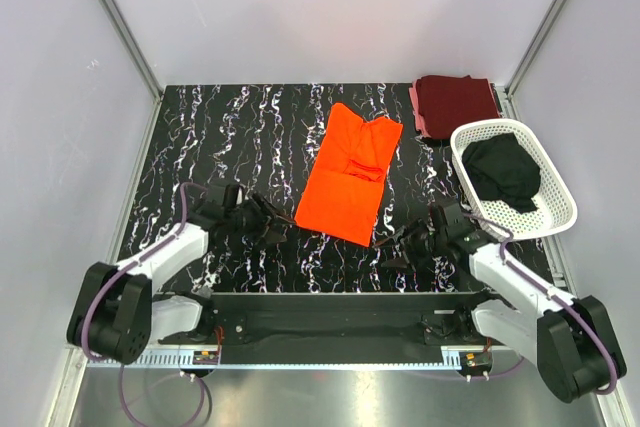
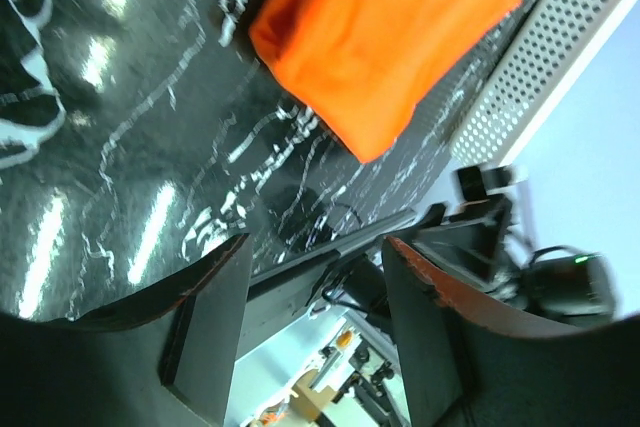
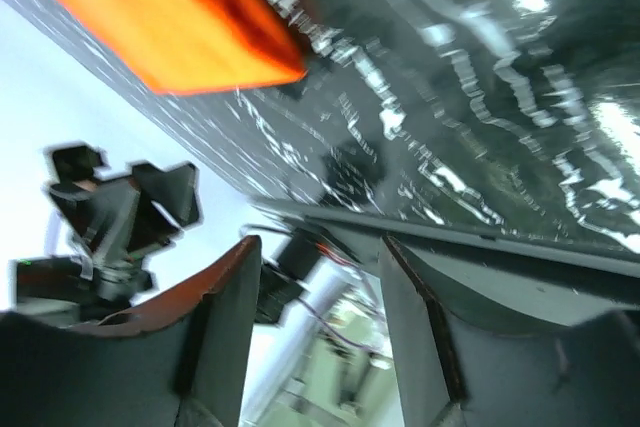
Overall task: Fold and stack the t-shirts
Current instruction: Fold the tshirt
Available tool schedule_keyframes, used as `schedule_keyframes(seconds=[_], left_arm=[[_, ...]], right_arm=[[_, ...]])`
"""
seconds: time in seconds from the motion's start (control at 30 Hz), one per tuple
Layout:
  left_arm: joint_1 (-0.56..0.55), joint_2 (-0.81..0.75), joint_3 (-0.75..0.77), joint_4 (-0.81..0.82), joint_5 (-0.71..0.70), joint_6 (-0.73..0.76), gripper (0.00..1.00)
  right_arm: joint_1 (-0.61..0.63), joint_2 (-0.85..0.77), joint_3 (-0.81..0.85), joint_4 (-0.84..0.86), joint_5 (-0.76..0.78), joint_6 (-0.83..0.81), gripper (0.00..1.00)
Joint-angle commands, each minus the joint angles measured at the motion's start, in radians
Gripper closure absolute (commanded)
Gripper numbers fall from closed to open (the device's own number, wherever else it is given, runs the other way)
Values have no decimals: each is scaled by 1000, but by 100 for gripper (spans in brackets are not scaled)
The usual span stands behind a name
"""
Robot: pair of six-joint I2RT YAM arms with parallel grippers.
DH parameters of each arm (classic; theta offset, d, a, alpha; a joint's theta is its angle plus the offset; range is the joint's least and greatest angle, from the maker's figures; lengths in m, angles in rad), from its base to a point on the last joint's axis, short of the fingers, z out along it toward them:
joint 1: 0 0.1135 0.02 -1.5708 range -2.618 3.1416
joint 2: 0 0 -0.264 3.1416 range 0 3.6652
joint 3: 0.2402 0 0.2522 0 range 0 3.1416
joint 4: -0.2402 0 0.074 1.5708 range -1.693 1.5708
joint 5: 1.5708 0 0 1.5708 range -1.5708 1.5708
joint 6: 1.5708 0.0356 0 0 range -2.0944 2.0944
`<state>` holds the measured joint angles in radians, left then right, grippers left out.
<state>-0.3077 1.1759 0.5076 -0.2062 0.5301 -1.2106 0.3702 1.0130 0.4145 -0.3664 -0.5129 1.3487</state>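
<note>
The orange t-shirt [image 1: 351, 175] lies partly folded in the middle of the black marbled table [image 1: 250, 137]; it also shows in the left wrist view [image 2: 390, 27] and the right wrist view [image 3: 160, 17]. The maroon t-shirt [image 1: 455, 104] lies folded at the far right corner. The black t-shirt [image 1: 505, 172] sits in the white basket [image 1: 560, 202]. My left gripper [image 1: 278, 228] is open and empty, just left of the orange shirt's near edge. My right gripper [image 1: 392, 245] is open and empty, just right of that edge. Both sit low over the table.
The white perforated basket stands at the right side and its wall shows in the left wrist view [image 2: 540, 57]. Grey walls close in the table on the left, back and right. A black rail [image 1: 330, 302] runs along the near edge between the arm bases.
</note>
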Motion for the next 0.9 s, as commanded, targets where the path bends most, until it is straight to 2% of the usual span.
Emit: schedule_keyframes(seconds=[0.0,0.2,0.43,0.53,0.7,0.87], left_arm=[[9,43,16,105,-4,-24,41],[21,168,40,149,18,0,40],[22,261,94,129,-5,46,38],[22,303,108,146,-4,51,38],[22,364,120,140,-21,59,39],[22,384,137,125,-59,49,42]], right_arm=[[-1,-73,-57,248,62,243,43],[24,-36,-102,307,155,265,39],[156,119,-52,357,295,299,41],[174,101,-92,406,347,339,41],[174,102,-131,432,369,374,41],[187,186,-105,475,369,368,43]])
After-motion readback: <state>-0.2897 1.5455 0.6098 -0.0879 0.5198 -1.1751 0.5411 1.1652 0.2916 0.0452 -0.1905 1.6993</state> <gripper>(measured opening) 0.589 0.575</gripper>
